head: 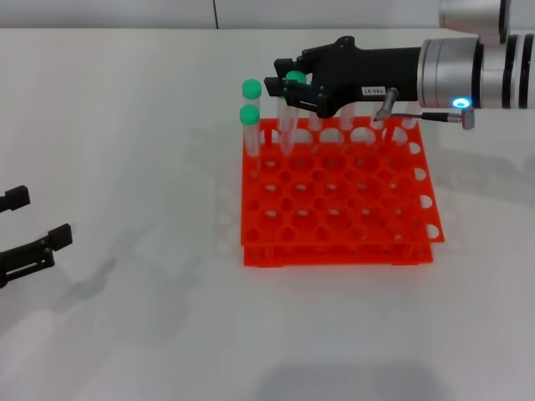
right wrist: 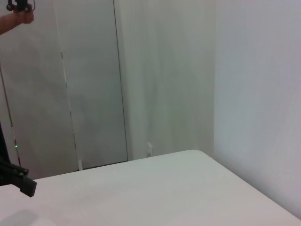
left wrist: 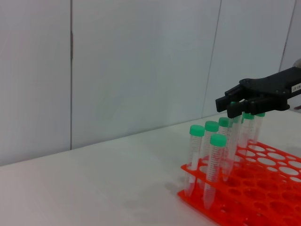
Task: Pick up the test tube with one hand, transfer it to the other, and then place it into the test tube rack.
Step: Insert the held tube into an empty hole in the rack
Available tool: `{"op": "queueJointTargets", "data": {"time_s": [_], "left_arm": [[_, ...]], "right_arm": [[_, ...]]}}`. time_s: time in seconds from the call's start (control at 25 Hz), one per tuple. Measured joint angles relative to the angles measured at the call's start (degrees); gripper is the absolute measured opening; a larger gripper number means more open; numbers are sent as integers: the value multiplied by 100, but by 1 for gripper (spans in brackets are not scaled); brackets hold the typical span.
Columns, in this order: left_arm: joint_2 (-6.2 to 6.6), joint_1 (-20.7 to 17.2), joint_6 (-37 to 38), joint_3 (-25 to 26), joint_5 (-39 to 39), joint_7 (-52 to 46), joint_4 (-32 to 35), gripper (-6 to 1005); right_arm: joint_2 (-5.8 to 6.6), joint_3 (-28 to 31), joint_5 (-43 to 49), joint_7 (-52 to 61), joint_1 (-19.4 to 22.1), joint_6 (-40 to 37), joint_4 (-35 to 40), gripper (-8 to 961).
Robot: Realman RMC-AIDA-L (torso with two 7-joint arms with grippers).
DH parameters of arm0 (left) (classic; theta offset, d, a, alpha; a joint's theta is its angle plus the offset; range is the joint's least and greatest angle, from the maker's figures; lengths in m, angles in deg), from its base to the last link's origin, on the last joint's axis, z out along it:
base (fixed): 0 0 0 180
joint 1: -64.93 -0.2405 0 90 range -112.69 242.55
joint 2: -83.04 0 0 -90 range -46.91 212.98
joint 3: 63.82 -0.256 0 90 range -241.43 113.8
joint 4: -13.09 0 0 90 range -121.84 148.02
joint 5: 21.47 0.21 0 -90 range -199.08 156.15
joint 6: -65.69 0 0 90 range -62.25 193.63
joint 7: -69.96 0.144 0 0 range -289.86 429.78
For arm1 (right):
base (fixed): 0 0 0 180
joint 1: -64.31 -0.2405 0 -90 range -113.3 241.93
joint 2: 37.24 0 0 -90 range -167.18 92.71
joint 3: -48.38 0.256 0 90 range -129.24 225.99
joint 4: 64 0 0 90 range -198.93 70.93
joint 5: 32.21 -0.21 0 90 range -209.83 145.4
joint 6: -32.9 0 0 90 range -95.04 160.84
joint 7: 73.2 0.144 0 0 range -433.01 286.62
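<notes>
My right gripper (head: 282,77), black with a white label and a cyan light, reaches over the back left of the orange-red test tube rack (head: 334,251). It is shut on the top of the green-capped test tube (head: 295,78), which stands upright with its lower end at a hole in the second row from the back. The left wrist view shows the same gripper (left wrist: 235,104) above the rack (left wrist: 263,193), with the tube (left wrist: 247,123) below its fingers. My left gripper (head: 42,217) is open and empty, low at the table's left edge, far from the rack.
Two other green-capped tubes (head: 250,100) stand in the rack's back left corner; the left wrist view shows several (left wrist: 209,141). White table (head: 134,125) all around the rack. A wall stands behind the table (left wrist: 141,61).
</notes>
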Motion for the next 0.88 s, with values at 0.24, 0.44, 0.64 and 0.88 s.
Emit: {"op": "queueJointTargets", "data": {"time_s": [0.24,0.44,0.64,0.88], "left_arm": [[0,50,0,-5,7,-2,-70,875],[0,59,0,-6,7,-2,-76,875],[0,78,0,-13,8,-10,-76,875],[0,87,4,-14,8,-13,-86,875]], "right_arm": [[1,-74,-53,-68,8,21,-67,263],[1,-107,-95,-104,13,25,-122,264],[1,-254,-204,-128,12,65,-144,263],[1,-296,-205,-129,-43,89,-181,269]]}}
